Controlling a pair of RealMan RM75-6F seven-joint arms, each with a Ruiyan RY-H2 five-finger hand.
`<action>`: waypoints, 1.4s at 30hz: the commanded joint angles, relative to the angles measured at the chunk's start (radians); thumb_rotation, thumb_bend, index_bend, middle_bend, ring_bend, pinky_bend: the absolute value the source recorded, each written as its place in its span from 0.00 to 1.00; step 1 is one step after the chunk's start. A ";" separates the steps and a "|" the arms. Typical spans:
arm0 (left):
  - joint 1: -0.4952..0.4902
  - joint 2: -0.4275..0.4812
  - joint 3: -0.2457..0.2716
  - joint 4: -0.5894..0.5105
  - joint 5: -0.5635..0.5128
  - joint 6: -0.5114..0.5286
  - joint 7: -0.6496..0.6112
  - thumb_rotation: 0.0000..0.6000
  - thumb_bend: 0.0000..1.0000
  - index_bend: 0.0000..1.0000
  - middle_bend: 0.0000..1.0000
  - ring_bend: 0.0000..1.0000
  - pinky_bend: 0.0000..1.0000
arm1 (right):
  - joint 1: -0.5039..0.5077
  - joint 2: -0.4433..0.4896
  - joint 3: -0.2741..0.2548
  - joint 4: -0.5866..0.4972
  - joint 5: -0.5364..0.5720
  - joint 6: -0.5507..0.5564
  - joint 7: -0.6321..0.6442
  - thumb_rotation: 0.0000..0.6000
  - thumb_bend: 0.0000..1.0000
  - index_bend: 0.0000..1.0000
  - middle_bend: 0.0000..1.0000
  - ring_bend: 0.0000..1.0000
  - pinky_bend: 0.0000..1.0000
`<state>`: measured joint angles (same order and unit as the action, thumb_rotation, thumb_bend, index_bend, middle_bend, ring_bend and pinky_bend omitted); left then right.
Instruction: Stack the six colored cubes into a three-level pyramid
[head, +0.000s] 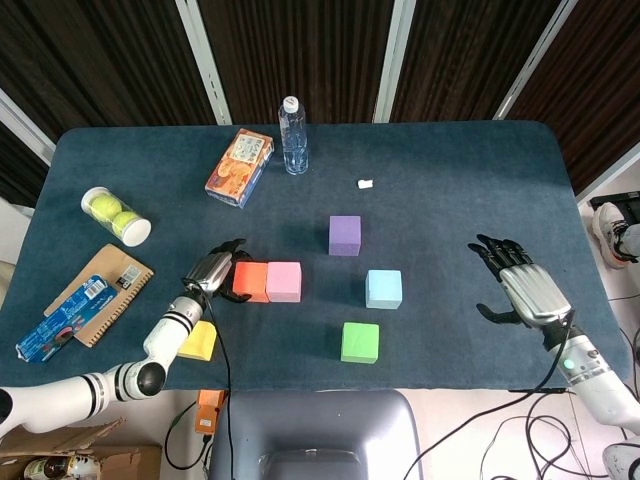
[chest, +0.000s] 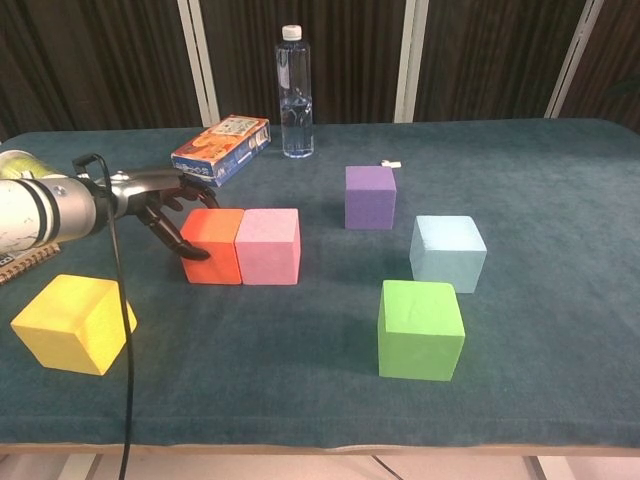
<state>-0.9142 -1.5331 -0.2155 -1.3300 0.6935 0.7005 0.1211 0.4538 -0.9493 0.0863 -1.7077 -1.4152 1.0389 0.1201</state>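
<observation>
The orange cube (head: 250, 281) (chest: 213, 245) stands flush against the left side of the pink cube (head: 284, 282) (chest: 268, 245). My left hand (head: 215, 270) (chest: 165, 205) presses on the orange cube's left side with its fingers spread over that edge, not closed around it. The yellow cube (head: 198, 342) (chest: 73, 323) lies near the front left, partly under my left forearm in the head view. The purple cube (head: 345, 235) (chest: 370, 197), light blue cube (head: 384, 288) (chest: 447, 253) and green cube (head: 360, 342) (chest: 421, 329) stand apart to the right. My right hand (head: 522, 290) hovers open at the far right.
A water bottle (head: 293, 135) (chest: 294, 92) and a snack box (head: 240, 167) (chest: 222, 148) stand at the back. A tube of tennis balls (head: 115, 216), a notebook (head: 98, 293) and a blue packet (head: 65, 318) lie at the left. A small white scrap (head: 366, 184) lies behind the purple cube.
</observation>
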 joint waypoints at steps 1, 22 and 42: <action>0.001 -0.002 -0.001 0.002 0.003 -0.001 -0.005 1.00 0.31 0.49 0.06 0.00 0.10 | -0.001 0.002 0.000 0.000 0.000 0.000 0.000 1.00 0.22 0.00 0.00 0.00 0.00; -0.001 -0.015 -0.002 0.029 0.003 -0.023 -0.018 1.00 0.23 0.41 0.06 0.00 0.10 | 0.001 0.008 0.000 -0.008 0.008 -0.014 -0.008 1.00 0.22 0.00 0.00 0.00 0.00; -0.006 -0.006 0.010 0.028 0.009 -0.038 -0.011 1.00 0.14 0.20 0.06 0.00 0.10 | 0.001 0.010 0.001 -0.010 0.015 -0.021 -0.012 1.00 0.22 0.00 0.00 0.00 0.00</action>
<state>-0.9199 -1.5384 -0.2058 -1.3022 0.7024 0.6632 0.1095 0.4550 -0.9392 0.0874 -1.7183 -1.4003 1.0178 0.1078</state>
